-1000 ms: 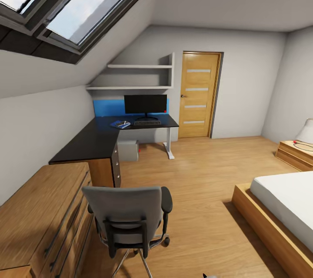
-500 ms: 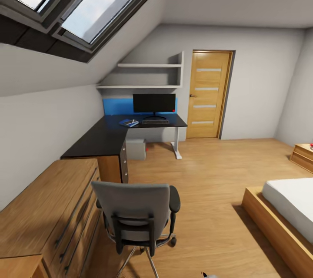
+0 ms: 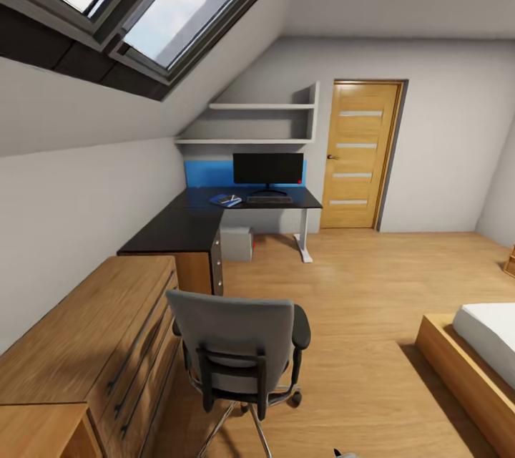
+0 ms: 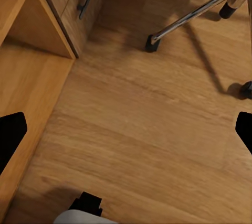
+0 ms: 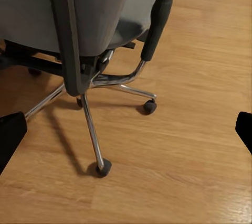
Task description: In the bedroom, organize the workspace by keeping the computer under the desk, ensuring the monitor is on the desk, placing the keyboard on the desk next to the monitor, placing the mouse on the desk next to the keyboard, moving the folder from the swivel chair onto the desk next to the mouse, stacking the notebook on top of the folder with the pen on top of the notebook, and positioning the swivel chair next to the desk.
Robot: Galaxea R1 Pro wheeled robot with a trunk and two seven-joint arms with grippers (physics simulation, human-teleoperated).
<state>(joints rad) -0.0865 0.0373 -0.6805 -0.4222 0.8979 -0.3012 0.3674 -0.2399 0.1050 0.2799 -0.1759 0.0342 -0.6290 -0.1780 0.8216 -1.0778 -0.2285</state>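
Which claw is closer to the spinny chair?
Probably the right claw: it looks at the swivel chair seat and chrome base close up. The left claw faces floor beside three castors.

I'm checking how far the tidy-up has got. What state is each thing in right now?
Swivel chair: upright, away from the desk, beside the dresser.
Monitor: upright on the desk, screen dark.
Keyboard: flat, before the monitor.
Folder: flat on the desk.
Computer: under the desk.
Door: shut.
Left gripper: open, empty.
Right gripper: open, empty.
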